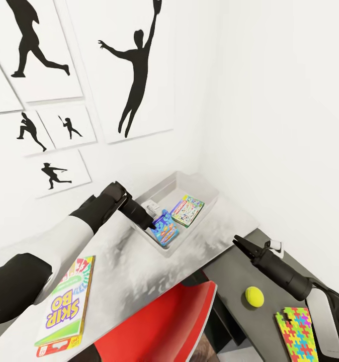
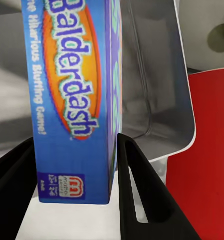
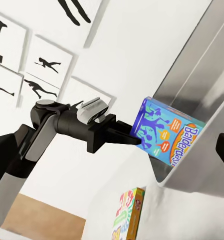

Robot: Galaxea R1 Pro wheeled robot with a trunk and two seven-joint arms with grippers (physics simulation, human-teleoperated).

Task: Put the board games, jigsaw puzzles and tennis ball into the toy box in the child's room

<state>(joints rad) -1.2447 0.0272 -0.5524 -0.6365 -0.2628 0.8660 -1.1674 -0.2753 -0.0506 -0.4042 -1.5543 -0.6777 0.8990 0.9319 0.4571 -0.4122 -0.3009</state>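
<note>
My left gripper [image 1: 153,225] [image 2: 74,140] [image 3: 134,140] is shut on the blue board game [image 1: 165,230] [image 2: 74,100] [image 3: 164,132], which stands on edge inside the near end of the toy box [image 1: 209,193] [image 2: 161,100]. A green-bordered board game [image 1: 187,210] lies flat further in. The SKIP BO board game [image 1: 66,306] [image 3: 126,210] lies on the table [image 1: 139,271] near its front edge. On the lower dark side unit rest the tennis ball [image 1: 254,296] and a jigsaw puzzle [image 1: 296,334]. My right gripper [image 1: 242,244] hovers open and empty above that unit.
A red and white chair [image 1: 169,322] [image 2: 206,150] is tucked under the table's front edge. White walls with black baseball-player silhouettes [image 1: 134,75] close in behind and to the right of the toy box, which sits in the corner.
</note>
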